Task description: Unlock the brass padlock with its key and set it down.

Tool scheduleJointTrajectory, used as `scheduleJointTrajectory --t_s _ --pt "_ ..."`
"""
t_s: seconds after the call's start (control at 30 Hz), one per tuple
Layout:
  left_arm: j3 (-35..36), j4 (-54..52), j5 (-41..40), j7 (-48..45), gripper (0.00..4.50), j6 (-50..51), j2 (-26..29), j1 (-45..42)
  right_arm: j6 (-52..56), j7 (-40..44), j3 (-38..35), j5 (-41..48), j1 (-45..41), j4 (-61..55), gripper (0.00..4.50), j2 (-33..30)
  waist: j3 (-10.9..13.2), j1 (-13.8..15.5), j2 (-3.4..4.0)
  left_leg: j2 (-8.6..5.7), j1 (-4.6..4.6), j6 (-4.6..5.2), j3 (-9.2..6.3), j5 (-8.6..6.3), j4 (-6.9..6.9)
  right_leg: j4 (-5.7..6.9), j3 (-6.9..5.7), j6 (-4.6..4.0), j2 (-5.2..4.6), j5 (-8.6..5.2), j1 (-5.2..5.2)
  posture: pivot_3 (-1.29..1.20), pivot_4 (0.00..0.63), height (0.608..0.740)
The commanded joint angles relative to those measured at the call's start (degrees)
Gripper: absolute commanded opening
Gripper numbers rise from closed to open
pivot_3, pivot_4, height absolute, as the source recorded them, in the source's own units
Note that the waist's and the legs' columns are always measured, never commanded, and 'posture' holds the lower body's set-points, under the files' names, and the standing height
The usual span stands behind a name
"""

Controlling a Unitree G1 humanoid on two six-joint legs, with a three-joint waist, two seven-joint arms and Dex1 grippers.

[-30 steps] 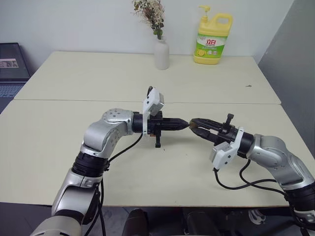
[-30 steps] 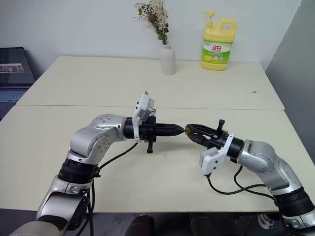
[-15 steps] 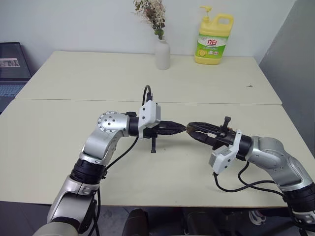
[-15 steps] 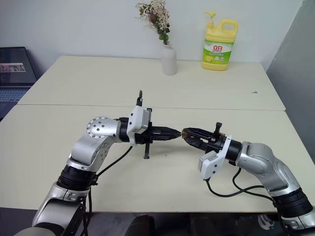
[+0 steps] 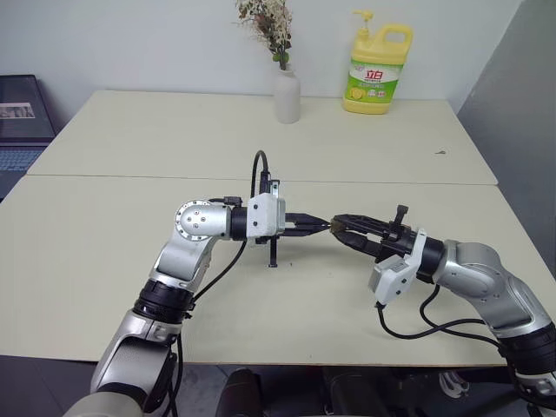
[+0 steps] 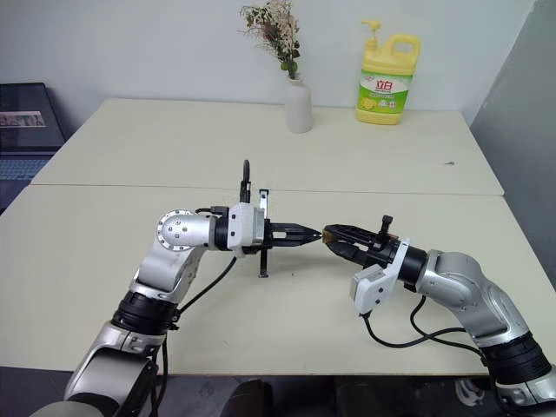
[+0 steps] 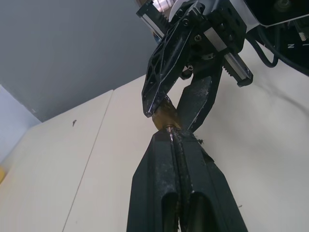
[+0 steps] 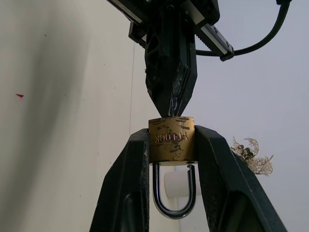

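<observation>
Two pale cream tables (image 5: 104,252) butt together beneath my arms, matte and smooth, with a yellow detergent bottle (image 5: 376,71) and a white vase (image 5: 286,95) of dried flowers well back near the wall. Above the near table the two arms meet tip to tip in mid-air. My right gripper (image 8: 171,145) is clamped on the brass padlock (image 8: 171,138), its black, scuffed fingers (image 8: 126,183) pressing the two flat sides of the squarish golden body. The thin silvery U-shaped shackle (image 8: 174,193) hangs back toward the wrist between the fingers and looks popped open. My left gripper (image 7: 175,140) has its fingers pressed together, tips right against the padlock's keyway face. A small metal stub (image 7: 169,128) shows at that junction, which I take to be the key, though I cannot make out the blade itself.

My worry is the twist. If the left wrist rolls off the keyway's axis, the key could bind or slip between those smooth tips. The brass body is slick and tiny, so torque might spin it in the right grip or pop it loose onto the table.
</observation>
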Motion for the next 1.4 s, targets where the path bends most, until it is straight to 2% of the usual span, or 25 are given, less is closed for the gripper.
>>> scheduleJointTrajectory --t_s 0.03,0.2,0.33,0.53,0.67,0.77,1.07,1.4 --pt "-1.2 -0.6 -0.1 0.0 0.00 0.3 -0.8 -0.9 -0.1 -0.8 -2.3 1.8 -1.0 -1.5 0.94 0.3 0.0 0.0 0.00 0.00 0.00 0.00 0.00 0.00 0.00 0.00 0.00 0.00 0.00 0.00 0.00 0.00 0.150 0.740" --pt "-0.7 -3.4 -4.8 -0.7 0.00 10.7 -0.3 -0.3 0.1 -0.8 -2.4 1.7 -0.8 -1.7 0.94 0.3 0.0 0.0 0.00 0.00 0.00 0.00 -0.01 0.00 0.00 0.01 -0.01 0.00 0.00 0.00 0.00 0.00 0.150 0.740" --pt "-0.2 -3.8 -5.9 0.3 0.89 17.5 0.1 -1.1 0.2 -0.7 -2.3 1.8 -0.7 -1.7 0.94 0.3 0.0 0.0 0.00 0.00 0.00 0.00 -0.01 0.00 0.00 0.00 -0.01 0.00 0.00 0.00 0.01 0.00 0.150 0.740" --pt "2.3 -8.6 -15.7 -0.1 2.76 42.0 3.9 -2.1 0.4 -0.4 -2.2 2.0 -0.3 -1.9 0.94 0.1 0.0 -0.2 0.00 0.00 0.01 0.00 -0.04 0.00 -0.01 0.02 -0.02 0.01 0.01 0.00 0.01 0.00 0.150 0.740" --pt "5.0 -11.4 -21.6 3.7 2.79 51.5 3.2 -2.9 0.4 -0.3 -2.0 2.1 -0.2 -2.0 0.94 0.1 0.0 0.0 0.00 0.00 -0.01 0.00 -0.07 0.00 0.01 0.02 -0.05 0.01 0.01 -0.01 0.01 0.00 0.150 0.740" --pt "5.6 -12.4 -22.9 5.7 2.79 54.5 2.6 -3.3 0.5 -0.1 -1.8 2.2 -0.3 -2.0 0.94 0.2 0.0 0.0 0.00 0.00 -0.01 0.00 -0.07 0.00 0.01 0.02 -0.05 0.01 0.00 -0.01 0.02 0.00 0.150 0.740" --pt "3.5 -12.6 -20.8 7.6 2.79 53.8 2.0 -3.7 0.6 0.4 -1.5 2.4 -0.8 -1.9 0.94 0.4 0.0 0.0 0.00 0.00 0.02 -0.01 -0.08 0.01 0.01 0.03 -0.05 0.00 0.01 0.00 0.02 0.00 0.150 0.740" --pt "2.0 -10.3 -18.4 9.1 2.79 51.7 -1.1 -4.3 0.7 0.6 -1.5 2.5 -0.8 -2.4 0.94 0.5 0.0 0.0 0.00 0.00 0.02 -0.01 -0.07 0.01 0.01 0.03 -0.04 0.00 0.01 0.00 0.02 0.00 0.150 0.740"
